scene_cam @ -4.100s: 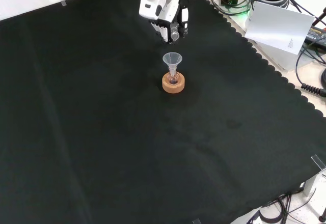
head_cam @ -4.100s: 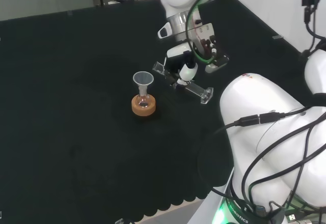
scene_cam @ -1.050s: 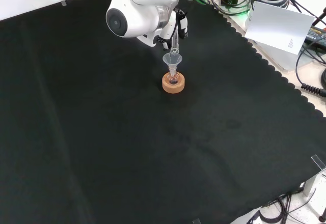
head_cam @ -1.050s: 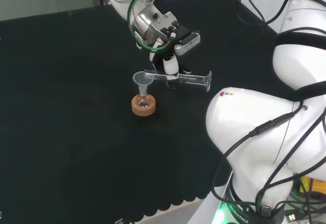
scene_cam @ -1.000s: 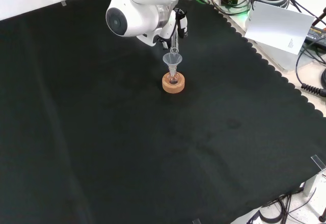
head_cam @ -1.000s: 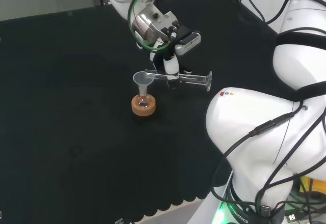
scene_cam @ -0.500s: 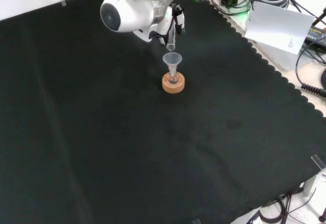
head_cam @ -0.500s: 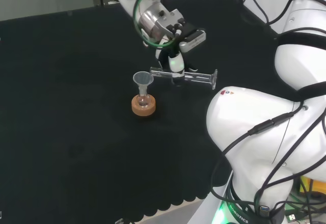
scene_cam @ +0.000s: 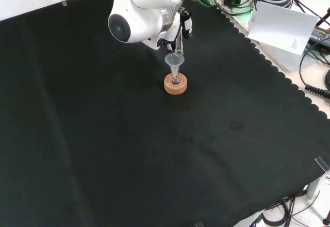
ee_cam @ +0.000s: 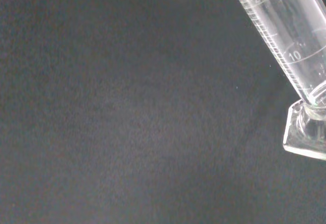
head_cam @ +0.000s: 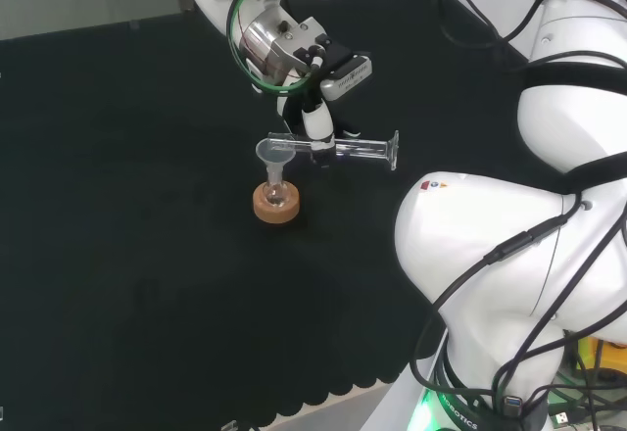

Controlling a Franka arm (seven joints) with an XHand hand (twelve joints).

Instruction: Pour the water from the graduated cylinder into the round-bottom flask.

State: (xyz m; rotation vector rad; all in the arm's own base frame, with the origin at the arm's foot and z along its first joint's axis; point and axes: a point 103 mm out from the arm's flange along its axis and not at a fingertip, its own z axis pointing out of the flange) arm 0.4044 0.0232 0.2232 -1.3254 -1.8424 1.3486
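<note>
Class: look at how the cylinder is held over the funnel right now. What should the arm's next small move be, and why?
Probably tip the graduated cylinder a little further, mouth down. The hand holds it about level, its mouth at the rim of the funnel that stands in the round-bottom flask on its cork ring. Level, any water left would hardly run out.

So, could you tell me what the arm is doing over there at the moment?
The hand holds a glass cylinder tipped on its side, fingers wrapped round it. The cylinder's mouth sits at the rim of a funnel standing in a small flask on a cork ring. In the head view the cylinder's foot points right, away from the funnel. It looks like a pour into the flask; no stream of water can be made out.
</note>
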